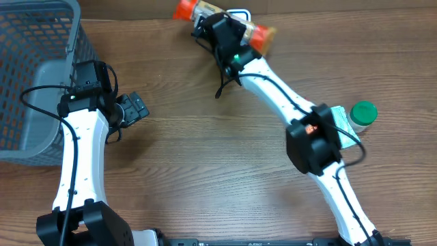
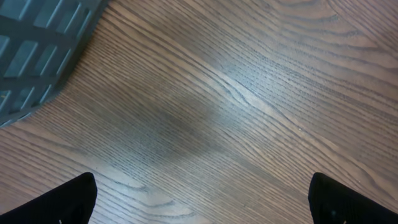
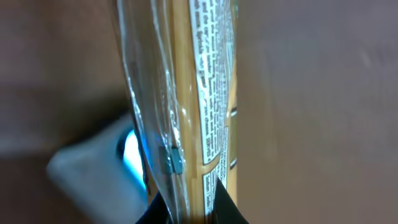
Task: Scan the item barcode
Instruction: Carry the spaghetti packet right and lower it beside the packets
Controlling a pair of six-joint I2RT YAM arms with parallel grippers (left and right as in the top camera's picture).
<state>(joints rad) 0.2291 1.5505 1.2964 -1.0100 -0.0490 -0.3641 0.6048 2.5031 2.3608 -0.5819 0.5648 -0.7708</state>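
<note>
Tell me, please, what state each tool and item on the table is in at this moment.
left tool: open, holding nothing.
right tool: shut on the snack packet.
snack packet: wrapped, gripped, edge-on to the right wrist camera.
basket: upright, nothing seen inside.
bottle: green cap on.

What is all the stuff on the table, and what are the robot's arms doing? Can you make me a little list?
packet: orange and clear, with a printed label, at the far side of the table
right fingers: shut on the packet
left fingers: open, holding nothing, over bare wood
basket: grey mesh, on the left, beside the left arm
bottle: green cap, on the right, beside a teal packet
pale thing: blurry, glowing blue, next to the packet; cannot tell what it is
</note>
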